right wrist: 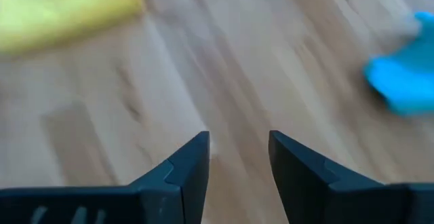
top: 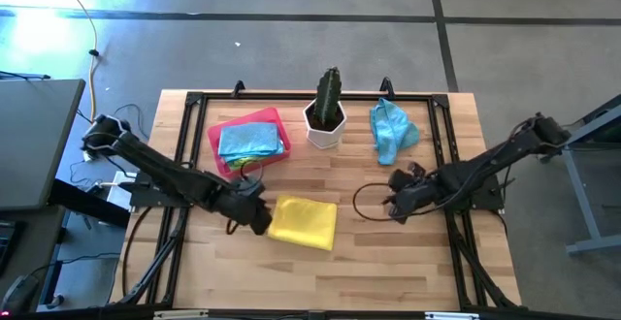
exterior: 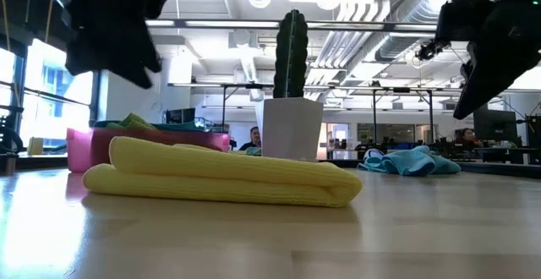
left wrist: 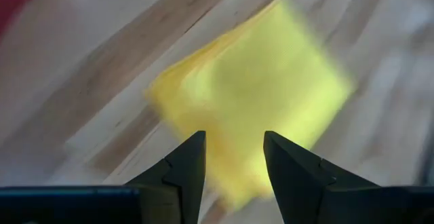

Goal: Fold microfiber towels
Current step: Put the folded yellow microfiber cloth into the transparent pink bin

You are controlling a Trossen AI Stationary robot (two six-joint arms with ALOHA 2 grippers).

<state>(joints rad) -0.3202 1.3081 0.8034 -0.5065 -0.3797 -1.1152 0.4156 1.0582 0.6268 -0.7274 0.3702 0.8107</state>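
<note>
From above, the left gripper sits just beside the folded yellow towel, and the right gripper hangs well apart from it, nearer the crumpled blue towel. More towels fill the pink tray behind the left gripper.

At table height, the yellow towel lies flat, doubled over.

Left wrist: fingers parted, empty, above the yellow towel.

Right wrist: fingers parted, empty, over bare wood.

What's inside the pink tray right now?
The rigid pink rectangular tray holds a stack of microfiber towels: a light blue towel on top, with lime green edges peeking out beneath. How many lie underneath is hidden by the top one.
</note>
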